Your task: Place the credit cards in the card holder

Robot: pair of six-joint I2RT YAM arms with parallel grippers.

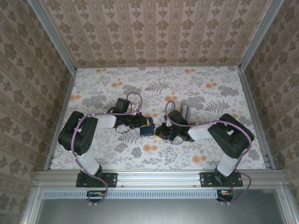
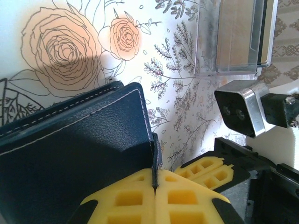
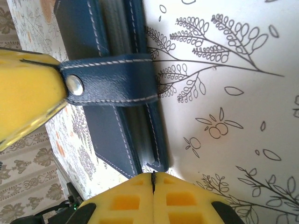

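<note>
The card holder [image 3: 110, 135] lies at the centre of the surface [image 3: 233, 140], between the two arms in the overhead view, where it is no more than a small blue patch. The right wrist view gives its make: dark navy grained leather with pale stitching along every edge, two covers with greyish layers between them, and a strap [image 3: 112, 86] crossing them and ending in a round silvery snap stud [image 3: 74, 85]. The left wrist view shows the same holder from its far side, as a broad pebbled flap with a rounded corner, with the strap seen edge-on as a thin dark strip. That strip runs straight into the seam of the left gripper [image 2: 154, 184], whose yellow waffle-patterned fingers are pressed together on it, so this gripper is clamped on the strap's end. The right gripper [image 3: 153, 179] has its fingers together as well, tips right at the holder's lower end; it may be nipping the cover's edge, but the seam hides that. At the upper right of the left wrist view stands a clear plastic rack [image 2: 233, 65], with a tan card [image 2: 233, 28] upright behind its front wall. The surface is a white sheet printed with grey ferns and orange roses.
</note>
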